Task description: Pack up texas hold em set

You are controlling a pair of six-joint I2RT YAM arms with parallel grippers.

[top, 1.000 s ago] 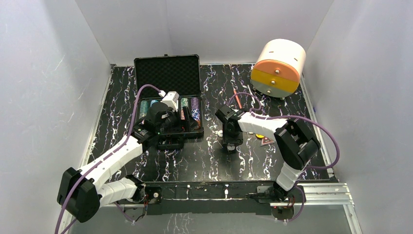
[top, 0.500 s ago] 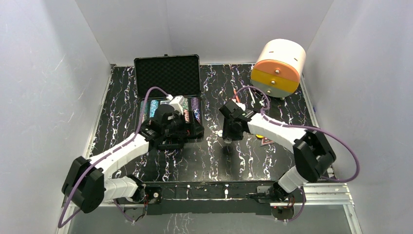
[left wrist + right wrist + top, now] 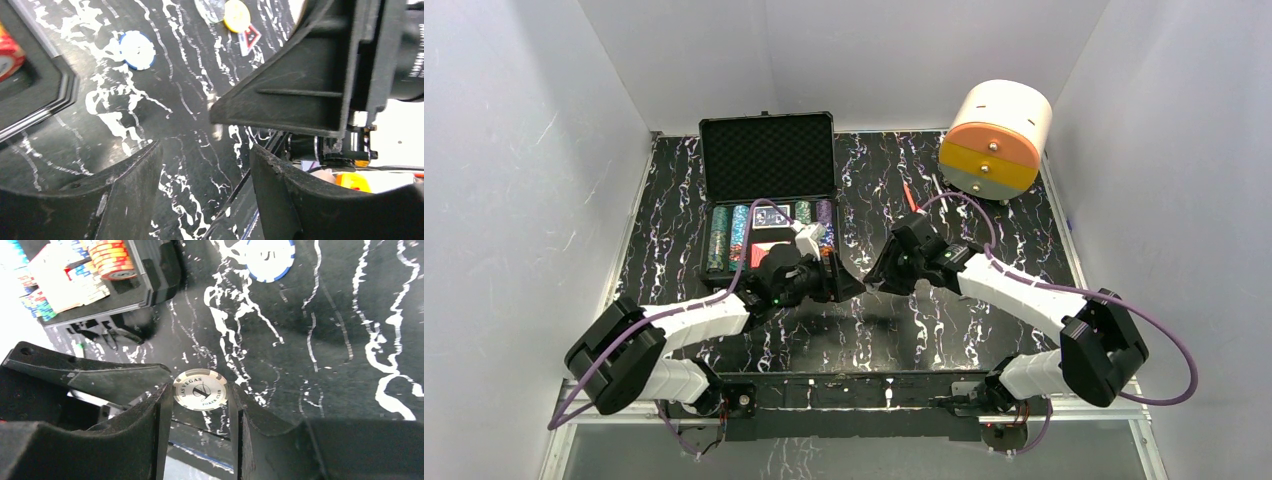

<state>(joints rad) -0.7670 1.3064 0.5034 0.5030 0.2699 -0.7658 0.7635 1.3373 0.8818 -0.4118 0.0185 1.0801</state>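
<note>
Case (image 3: 769, 155) open (foam-lined), holds chips (image 3: 717, 238), deck (image 3: 60, 285).

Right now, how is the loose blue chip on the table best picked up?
Probably by its rim, from straight above: the blue chip lies flat on the table, apart from the case, so fingers can straddle opposite edges. From the side it is too thin to pinch.

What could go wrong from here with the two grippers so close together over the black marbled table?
1. The right gripper pinches the white-and-grey round poker chip by its edges, only at its very tip. The chip may slip out and drop onto the table.
2. The open left gripper sits almost against the right one, so the two may collide.
</note>
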